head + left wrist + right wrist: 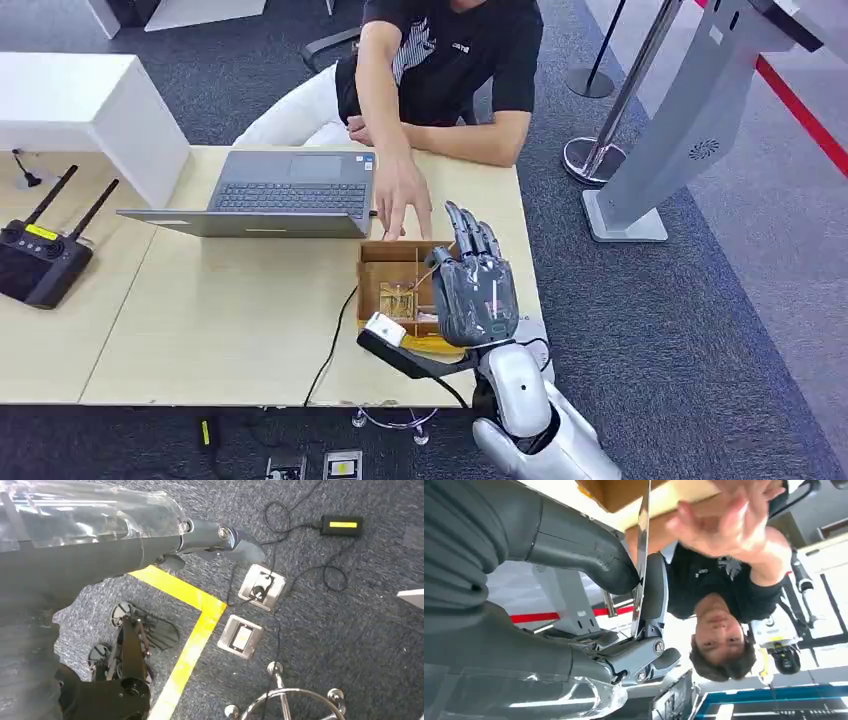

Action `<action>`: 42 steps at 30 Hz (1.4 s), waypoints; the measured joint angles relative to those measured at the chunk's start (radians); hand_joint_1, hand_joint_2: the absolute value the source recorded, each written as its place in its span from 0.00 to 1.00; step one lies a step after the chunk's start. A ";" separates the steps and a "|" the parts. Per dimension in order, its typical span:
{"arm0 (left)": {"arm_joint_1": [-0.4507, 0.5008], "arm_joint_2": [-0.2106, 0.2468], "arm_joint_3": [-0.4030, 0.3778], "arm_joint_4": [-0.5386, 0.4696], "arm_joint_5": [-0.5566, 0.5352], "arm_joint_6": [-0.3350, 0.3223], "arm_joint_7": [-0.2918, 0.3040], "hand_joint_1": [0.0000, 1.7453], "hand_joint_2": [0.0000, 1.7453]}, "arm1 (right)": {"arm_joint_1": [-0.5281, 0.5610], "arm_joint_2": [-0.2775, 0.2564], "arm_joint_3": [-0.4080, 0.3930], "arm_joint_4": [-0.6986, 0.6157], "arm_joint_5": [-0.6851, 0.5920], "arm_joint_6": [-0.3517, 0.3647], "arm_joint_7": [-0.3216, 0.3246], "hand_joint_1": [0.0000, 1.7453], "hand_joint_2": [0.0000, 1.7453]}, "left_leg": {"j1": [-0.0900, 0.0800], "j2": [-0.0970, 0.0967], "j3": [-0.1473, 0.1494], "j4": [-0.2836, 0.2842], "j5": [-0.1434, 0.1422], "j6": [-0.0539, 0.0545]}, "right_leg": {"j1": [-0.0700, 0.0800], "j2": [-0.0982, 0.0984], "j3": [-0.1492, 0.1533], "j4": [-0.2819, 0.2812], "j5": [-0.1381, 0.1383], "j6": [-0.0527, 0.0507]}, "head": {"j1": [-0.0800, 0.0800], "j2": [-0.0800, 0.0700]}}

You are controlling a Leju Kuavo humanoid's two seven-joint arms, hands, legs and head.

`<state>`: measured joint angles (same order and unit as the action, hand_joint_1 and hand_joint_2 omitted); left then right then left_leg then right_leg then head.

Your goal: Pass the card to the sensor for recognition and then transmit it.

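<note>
My right hand (474, 290) is raised, fingers pointing up, over the right side of a small cardboard box (378, 262) at the table's right edge. In the right wrist view a thin card (644, 525) stands edge-on, pinched between the thick thumb (589, 560) and a dark finger (655, 587). My wrist camera (384, 328) on its black bracket (415, 360) sits over the front of the box, left of my wrist. A person's hand (402, 200) reaches down to the box's far rim, close to my fingertips. My left hand (220, 537) hangs over the floor, holding nothing.
A person sits behind the table, one arm resting on it. An open laptop (285, 190) stands left of the box, a black controller (40, 258) at the far left. A cable (335, 345) runs off the front edge. A grey kiosk (690, 120) stands to the right.
</note>
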<state>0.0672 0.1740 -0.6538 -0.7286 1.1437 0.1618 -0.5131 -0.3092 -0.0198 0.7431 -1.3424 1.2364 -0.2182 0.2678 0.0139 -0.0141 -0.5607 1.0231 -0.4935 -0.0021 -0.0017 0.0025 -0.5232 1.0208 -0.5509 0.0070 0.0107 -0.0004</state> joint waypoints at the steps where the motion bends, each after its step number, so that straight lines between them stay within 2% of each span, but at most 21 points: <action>1: -0.003 0.001 -0.005 0.000 -0.002 -0.003 0.000 0.00 1.00 | -0.006 0.001 0.000 -0.002 -0.008 0.005 -0.007 1.00 1.00 | 0.000 0.000 0.000 0.000 0.000 0.000 | 0.000 0.000 0.000 0.000 0.000 0.000 | 0.000 0.000; 5: -0.033 0.001 -0.024 0.003 -0.024 -0.017 0.006 0.00 1.00 | -0.064 0.029 0.001 0.009 -0.051 0.032 -0.020 1.00 1.00 | 0.000 0.000 0.000 0.000 0.001 -0.001 | 0.000 0.000 0.000 0.000 0.000 0.000 | 0.000 0.000; 8: -0.060 0.000 -0.036 0.007 -0.041 -0.024 0.020 0.00 1.00 | -0.133 0.065 0.003 0.060 -0.070 0.048 -0.018 1.00 1.00 | 0.000 0.000 0.000 0.000 0.001 -0.001 | 0.000 0.000 0.000 0.001 0.000 0.000 | 0.000 0.000; 12: -0.073 -0.002 -0.046 0.011 -0.045 -0.028 0.023 0.00 1.00 | -0.170 0.099 0.004 0.105 -0.076 0.051 -0.016 1.00 1.00 | 0.000 -0.001 -0.001 0.000 0.001 -0.001 | 0.000 0.000 0.000 0.001 0.000 0.000 | 0.000 0.000; 19: -0.093 -0.006 -0.053 0.020 -0.091 -0.051 0.043 0.00 1.00 | -0.241 0.132 0.015 0.198 -0.084 0.058 0.025 1.00 1.00 | 0.000 -0.001 -0.001 0.000 0.001 -0.001 | 0.000 0.000 0.000 0.001 0.000 0.000 | 0.000 0.000; 20: -0.095 -0.008 -0.053 0.022 -0.096 -0.056 0.044 0.00 1.00 | -0.248 0.135 0.016 0.211 -0.080 0.060 0.029 0.46 1.00 | 0.000 -0.001 -0.001 0.000 0.001 -0.001 | 0.000 0.000 0.000 0.001 0.000 0.000 | 0.000 0.000; 21: -0.098 -0.010 -0.053 0.025 -0.100 -0.060 0.045 0.00 1.00 | -0.254 0.137 0.018 0.225 -0.076 0.062 0.034 0.00 1.00 | 0.000 -0.001 -0.001 0.000 0.001 -0.001 | 0.000 0.000 0.000 0.000 0.000 0.000 | 0.000 0.000; 27: -0.101 -0.018 -0.053 0.041 -0.114 -0.079 0.045 0.00 1.00 | -0.253 0.139 0.023 0.278 -0.063 0.048 0.048 0.00 1.00 | 0.000 -0.001 -0.001 0.000 0.001 -0.001 | 0.000 0.000 -0.001 0.000 0.000 0.000 | 0.000 0.000; 31: -0.089 -0.022 -0.053 0.047 -0.116 -0.080 0.035 0.00 1.00 | -0.226 0.134 0.016 0.285 -0.057 -0.036 0.043 0.00 1.00 | 0.000 -0.001 -0.001 0.000 0.001 -0.001 | 0.000 0.000 -0.001 0.000 0.000 0.000 | 0.000 0.000; 36: -0.078 -0.026 -0.051 0.051 -0.118 -0.079 0.021 0.00 1.00 | -0.204 0.121 0.008 0.283 -0.058 -0.074 0.038 0.00 1.00 | 0.000 0.000 0.000 0.000 0.001 -0.001 | 0.000 0.001 -0.002 0.000 0.000 -0.001 | 0.000 0.000; 38: -0.066 -0.029 -0.044 0.051 -0.113 -0.079 0.000 0.00 1.00 | -0.166 0.114 -0.013 0.268 -0.103 -0.147 0.018 0.00 1.00 | 0.000 -0.001 0.000 0.000 0.001 -0.001 | 0.000 0.000 -0.001 0.000 0.000 -0.001 | 0.000 0.000; 42: -0.032 -0.034 -0.033 0.051 -0.111 -0.079 -0.033 0.00 1.00 | -0.038 0.066 -0.108 0.215 -0.317 -0.425 -0.071 0.00 1.00 | 0.000 -0.001 0.000 0.000 0.000 -0.001 | 0.000 0.000 -0.001 -0.001 0.000 -0.001 | 0.000 0.000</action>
<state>0.0351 0.1400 -0.6871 -0.6771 1.0330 0.0824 -0.5463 -0.3469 0.0466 0.6354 -1.1276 0.9192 -0.6435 0.1970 0.0139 -0.0150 -0.5609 1.0234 -0.4932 -0.0031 -0.0018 0.0026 -0.5242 1.0196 -0.5510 0.0063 0.0110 -0.0004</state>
